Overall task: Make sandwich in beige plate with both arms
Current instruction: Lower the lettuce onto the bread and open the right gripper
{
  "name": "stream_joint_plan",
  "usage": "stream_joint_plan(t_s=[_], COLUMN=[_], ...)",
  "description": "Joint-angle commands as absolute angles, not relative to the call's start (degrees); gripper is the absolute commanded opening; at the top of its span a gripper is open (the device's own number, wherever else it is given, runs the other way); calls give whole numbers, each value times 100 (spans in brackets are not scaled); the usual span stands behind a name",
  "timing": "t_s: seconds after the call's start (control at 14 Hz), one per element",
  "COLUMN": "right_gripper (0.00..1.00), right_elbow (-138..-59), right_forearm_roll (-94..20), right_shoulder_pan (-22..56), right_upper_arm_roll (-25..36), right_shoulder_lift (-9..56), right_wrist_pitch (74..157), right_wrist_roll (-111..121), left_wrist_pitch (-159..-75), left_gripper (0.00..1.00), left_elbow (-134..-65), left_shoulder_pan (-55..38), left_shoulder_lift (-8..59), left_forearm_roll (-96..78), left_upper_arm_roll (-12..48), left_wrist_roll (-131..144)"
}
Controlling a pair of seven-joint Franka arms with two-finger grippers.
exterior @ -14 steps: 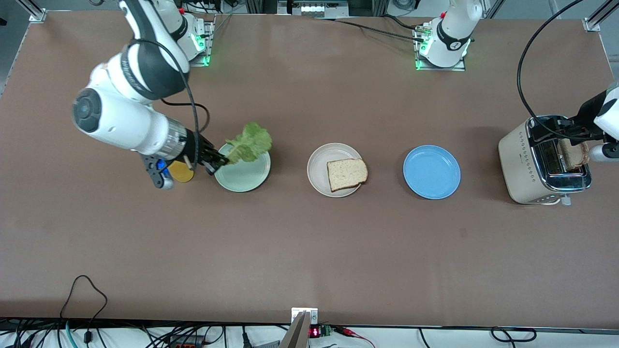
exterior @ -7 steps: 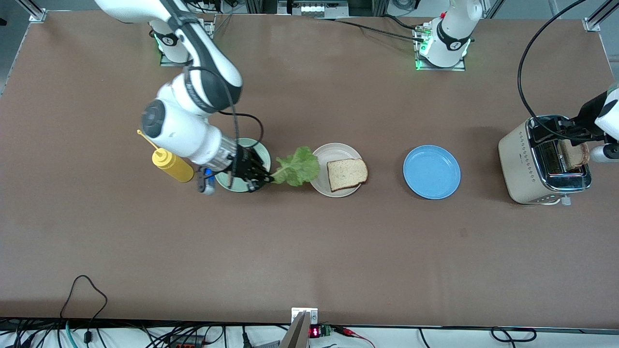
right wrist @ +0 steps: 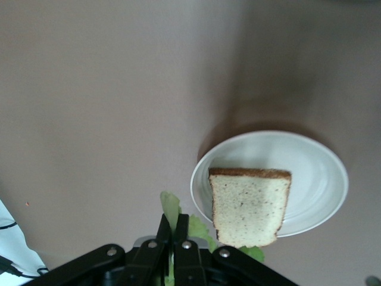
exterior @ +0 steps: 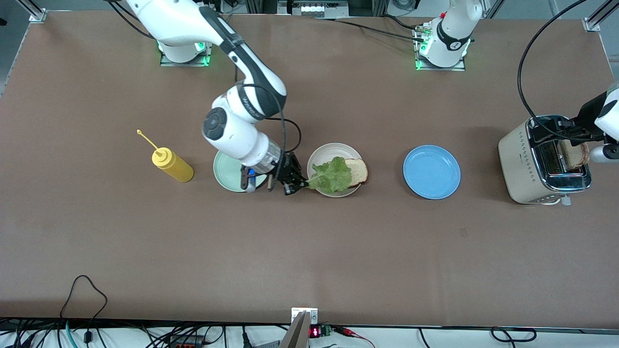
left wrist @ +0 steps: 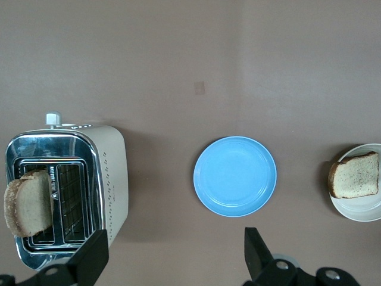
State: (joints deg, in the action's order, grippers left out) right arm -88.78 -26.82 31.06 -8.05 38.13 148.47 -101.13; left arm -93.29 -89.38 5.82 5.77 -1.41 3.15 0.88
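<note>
The beige plate sits mid-table with one bread slice on it. My right gripper, just off the plate's rim, is shut on the stem of a green lettuce leaf. The leaf reaches over the plate and covers part of the slice. A second bread slice stands in the toaster. My left gripper waits open above the toaster, holding nothing.
A mint-green plate, partly under the right arm, lies beside the beige plate toward the right arm's end. A yellow squeeze bottle stands farther that way. A blue plate lies between the beige plate and the toaster.
The right arm has carried the lettuce from over the mint-green plate across to the beige plate, uncovering the yellow bottle. The left arm has not moved.
</note>
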Motion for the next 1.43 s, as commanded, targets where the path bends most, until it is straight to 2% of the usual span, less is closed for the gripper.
stream_joint_plan(t_s=[0.0, 0.29, 0.64, 0.72, 0.79, 0.86, 0.93, 1.36], right_gripper=[0, 0, 0, 5, 29, 83, 100, 100], right_elbow=[-8465, -8358, -8341, -8341, -8341, -8341, -8341, -8350], right_forearm_roll=[-2777, -2786, -2777, -2777, -2777, -2769, -2742, -2303], right_shoulder_pan=[3383, 3638, 3797, 3797, 3797, 3797, 3779, 3718], right_upper_arm_roll=[-747, -747, -756, -756, -756, -756, -756, -712], right_shoulder_lift=[4279, 4763, 5097, 5106, 5124, 5124, 5124, 4940], right_wrist_pitch=[15152, 15705, 16022, 16022, 16022, 16022, 16022, 15926], right_wrist_roll=[-10275, -10336, -10371, -10371, -10362, -10328, -10284, -10239], left_wrist_pitch=[-9413, -9413, -9404, -9404, -9404, -9404, -9404, -9396], left_gripper=[100, 100, 100, 100, 100, 100, 100, 100], left_elbow=[-9044, -9044, -9053, -9053, -9053, -9053, -9044, -9044], left_shoulder_pan=[633, 642, 642, 642, 642, 642, 642, 642], left_shoulder_lift=[501, 501, 501, 501, 501, 501, 501, 501], left_forearm_roll=[-70, -70, -70, -70, -70, -70, -70, -70], left_upper_arm_roll=[343, 343, 343, 343, 334, 343, 343, 343], left_wrist_roll=[62, 62, 61, 62, 62, 62, 62, 53])
